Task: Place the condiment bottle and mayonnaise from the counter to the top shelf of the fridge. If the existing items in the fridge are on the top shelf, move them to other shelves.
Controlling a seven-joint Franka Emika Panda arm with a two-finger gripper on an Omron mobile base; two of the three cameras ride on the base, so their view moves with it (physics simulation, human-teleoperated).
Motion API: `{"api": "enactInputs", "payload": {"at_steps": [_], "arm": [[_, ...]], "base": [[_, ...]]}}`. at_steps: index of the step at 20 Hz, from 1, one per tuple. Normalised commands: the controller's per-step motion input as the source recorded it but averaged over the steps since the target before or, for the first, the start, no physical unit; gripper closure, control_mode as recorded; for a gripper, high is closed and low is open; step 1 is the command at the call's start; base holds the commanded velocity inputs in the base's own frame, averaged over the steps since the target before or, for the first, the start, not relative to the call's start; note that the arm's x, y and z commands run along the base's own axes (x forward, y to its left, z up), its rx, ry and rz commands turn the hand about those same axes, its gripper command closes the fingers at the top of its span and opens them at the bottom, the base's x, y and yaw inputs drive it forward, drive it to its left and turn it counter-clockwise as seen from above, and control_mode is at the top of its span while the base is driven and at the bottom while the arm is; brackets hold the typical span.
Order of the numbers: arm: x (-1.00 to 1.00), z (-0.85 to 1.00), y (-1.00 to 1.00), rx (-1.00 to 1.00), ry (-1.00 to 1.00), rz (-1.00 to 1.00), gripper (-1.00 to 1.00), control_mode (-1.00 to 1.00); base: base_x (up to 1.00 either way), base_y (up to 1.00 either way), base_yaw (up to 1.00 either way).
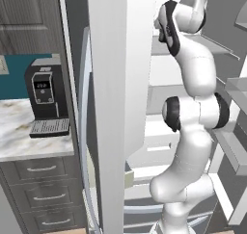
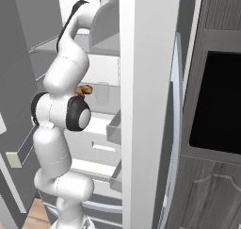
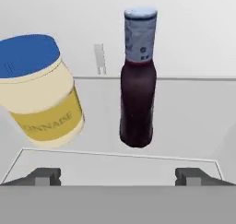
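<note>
In the hand view the condiment bottle (image 3: pixel 137 98), dark purple with a pale blue cap, stands upright on the top shelf (image 3: pixel 189 121) of the fridge (image 1: pixel 120 108). Left of it on the same pale shelf is the mayonnaise (image 3: pixel 44 91), a pale yellow jar with a blue lid that looks tilted in this view. My gripper (image 3: pixel 117 177) is open in front of the shelf's edge; its fingertips (image 3: pixel 44 176) are spread wide with nothing between them and stand apart from both containers. An orange-brown lump, the existing item (image 2: pixel 84 89), lies on a lower shelf behind my arm.
The fridge's long white door (image 2: pixel 148 105) stands open beside the arm. The marbled counter (image 1: pixel 29 132) at the left carries a black coffee machine (image 1: pixel 46 96), over grey drawers (image 1: pixel 41 180). A dark wall oven (image 2: pixel 216 105) is at the right.
</note>
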Motion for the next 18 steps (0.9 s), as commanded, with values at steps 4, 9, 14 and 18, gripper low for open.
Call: {"api": "enactInputs", "payload": {"at_steps": [4, 9, 14, 18], "arm": [[-0.03, -0.07, 0.41, 0.04, -0.42, 0.0, -1.0, -1.0], [-0.56, 0.0, 0.1, 0.03, -0.49, 0.0, -1.0, -1.0], [-1.0, 0.17, 0.11, 0.0, -0.48, 0.0, -1.0, -1.0], [-1.0, 0.21, 0.02, -0.04, -0.42, 0.0, -1.0, -1.0]], "base": [[0.0, 0.0, 0.0], [0.0, 0.0, 0.0], [0.0, 0.0, 0.0], [0.0, 0.0, 0.0]]}}
